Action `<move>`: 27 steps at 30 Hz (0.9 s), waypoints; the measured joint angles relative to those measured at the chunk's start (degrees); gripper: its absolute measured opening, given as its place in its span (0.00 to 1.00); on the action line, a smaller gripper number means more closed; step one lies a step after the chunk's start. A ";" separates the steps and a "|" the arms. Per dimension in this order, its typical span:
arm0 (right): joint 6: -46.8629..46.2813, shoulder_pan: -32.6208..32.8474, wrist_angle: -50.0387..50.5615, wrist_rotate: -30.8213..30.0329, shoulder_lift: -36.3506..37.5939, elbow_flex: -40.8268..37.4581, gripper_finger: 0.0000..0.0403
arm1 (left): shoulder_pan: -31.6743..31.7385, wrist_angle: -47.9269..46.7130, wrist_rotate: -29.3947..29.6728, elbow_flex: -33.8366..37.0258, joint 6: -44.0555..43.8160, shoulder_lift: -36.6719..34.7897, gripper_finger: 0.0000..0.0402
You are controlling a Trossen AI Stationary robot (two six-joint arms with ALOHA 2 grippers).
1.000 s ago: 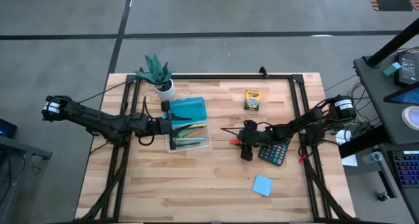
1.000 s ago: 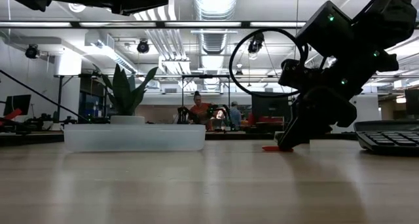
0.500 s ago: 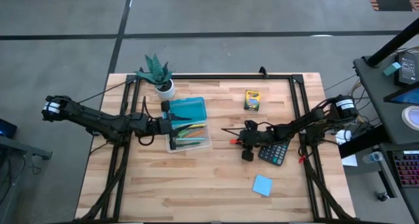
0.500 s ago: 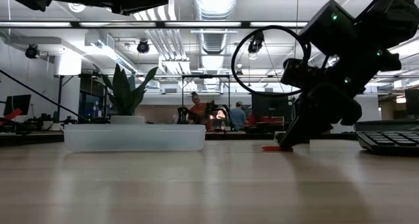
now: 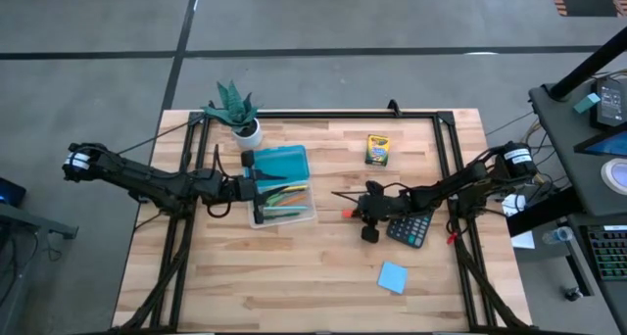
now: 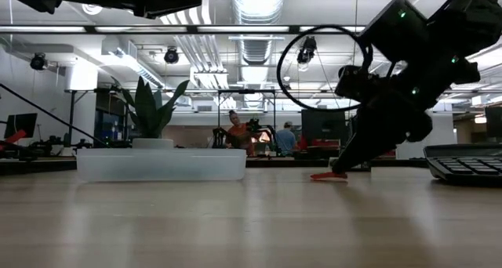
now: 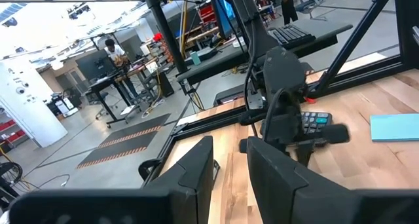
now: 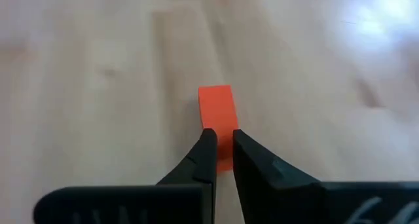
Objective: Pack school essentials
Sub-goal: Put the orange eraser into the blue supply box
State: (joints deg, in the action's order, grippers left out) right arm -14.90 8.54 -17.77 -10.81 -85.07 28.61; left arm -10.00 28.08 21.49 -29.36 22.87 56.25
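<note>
Right wrist view shows the small flat orange-red rectangular piece (image 8: pixel 217 119) lying on pale wood, its near end pinched between the two dark fingertips (image 8: pixel 208 152) of the right gripper (image 8: pixel 221 152), which is clamped on it. From the low view the same piece (image 6: pixel 328 175) sits at the table surface, one end slightly raised under the gripper's tip (image 6: pixel 339 171).

From above, the right gripper (image 5: pixel 359 213) is near the middle of the light butcher-block wooden table (image 5: pixel 294 276), with the red piece (image 5: pixel 348 214) at its tip. Just beside the arm lies a dark calculator (image 5: pixel 409 227). A yellow-green crayon box (image 5: pixel 377 149) lies nearer the far edge, well apart, and a square blue sticky pad (image 5: pixel 393 276) lies toward the near edge.

The left gripper (image 5: pixel 252 189) hovers high above a clear plastic tray (image 5: pixel 305 214) with a teal lid (image 5: pixel 282 162); coloured pencils and pens (image 5: pixel 282 196) lie inside. Its fingers (image 7: pixel 196 171) stand part-way apart in the left wrist view, and there is nothing between them. A small potted green plant (image 5: pixel 236 110) in a white pot stands at the far left corner.

Bare wood lies between tray and right gripper, and along the whole near edge. A black frame (image 5: pixel 451 149) runs along the far and side edges.
</note>
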 joint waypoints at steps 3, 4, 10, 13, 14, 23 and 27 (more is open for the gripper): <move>-1.47 1.65 -0.34 3.82 -0.02 1.07 0.06 | 0.01 0.00 0.00 0.02 0.00 0.00 0.19; -1.95 2.42 -0.34 4.97 -0.32 1.54 0.05 | 0.01 0.00 0.00 0.02 0.00 0.00 0.19; -3.27 7.30 -0.40 4.46 -0.79 4.09 0.02 | 0.02 0.02 0.01 0.02 -0.05 0.00 0.19; -4.41 8.15 2.37 1.17 -0.56 5.29 0.02 | -0.04 0.47 -0.23 0.02 -1.16 0.61 0.19; -4.84 8.13 4.23 0.03 -0.37 5.73 0.02 | -0.12 0.93 -0.45 0.02 -1.78 1.22 0.19; -4.11 4.13 14.07 -8.95 -0.38 6.58 0.02 | -0.31 1.36 -2.55 -6.33 -6.45 16.14 0.19; -0.43 3.14 13.28 -8.72 -0.38 6.50 0.02 | -0.32 0.87 -2.85 -11.98 -6.08 23.40 0.19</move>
State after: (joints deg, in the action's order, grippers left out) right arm -15.33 11.68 -4.49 -19.53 -85.45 35.11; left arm -10.32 28.95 18.63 -41.34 16.80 79.65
